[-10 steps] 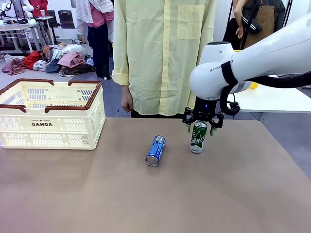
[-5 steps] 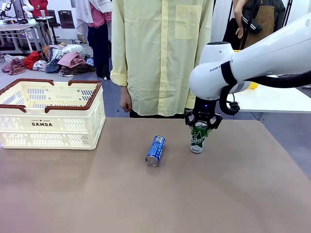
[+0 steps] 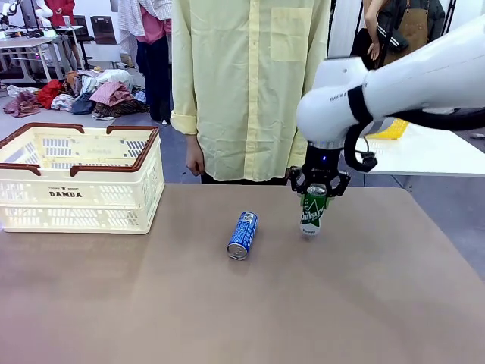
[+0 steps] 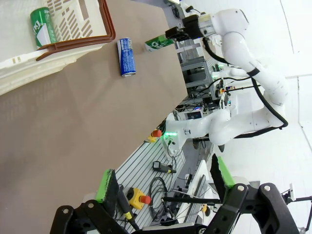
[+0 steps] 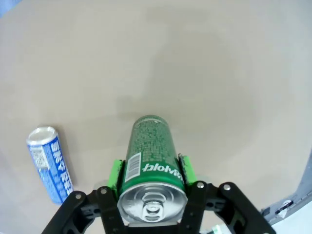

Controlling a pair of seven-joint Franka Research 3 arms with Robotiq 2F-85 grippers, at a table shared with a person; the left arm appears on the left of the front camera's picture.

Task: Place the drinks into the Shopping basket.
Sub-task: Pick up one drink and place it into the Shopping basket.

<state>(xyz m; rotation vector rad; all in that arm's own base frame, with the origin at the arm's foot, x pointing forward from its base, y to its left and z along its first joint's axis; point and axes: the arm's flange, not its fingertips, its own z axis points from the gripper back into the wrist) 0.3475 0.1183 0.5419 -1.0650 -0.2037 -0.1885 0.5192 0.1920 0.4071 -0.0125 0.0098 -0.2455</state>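
My right gripper (image 3: 317, 187) is shut on the top of the green can (image 3: 311, 213), which hangs slightly tilted just above the table. In the right wrist view the green pads (image 5: 115, 175) press both sides of the green can (image 5: 151, 151). The blue can (image 3: 242, 235) lies on its side to the left of it, also seen as the blue can (image 5: 48, 163). The Shopping basket (image 3: 76, 199) stands at the table's far left. In the left wrist view another green can (image 4: 43, 27) lies inside the Shopping basket (image 4: 73, 44). My left gripper (image 4: 163, 183) is open and holds nothing.
A person in a yellow shirt (image 3: 250, 83) stands at the far edge, one hand (image 3: 197, 161) hanging down. The brown table (image 3: 242, 303) has free room in front and between the basket and the blue can. A white table (image 3: 424, 155) stands at the right.
My right gripper closed on the green can and raised it a little off the table, tilting it. The blue can and the basket have not moved.
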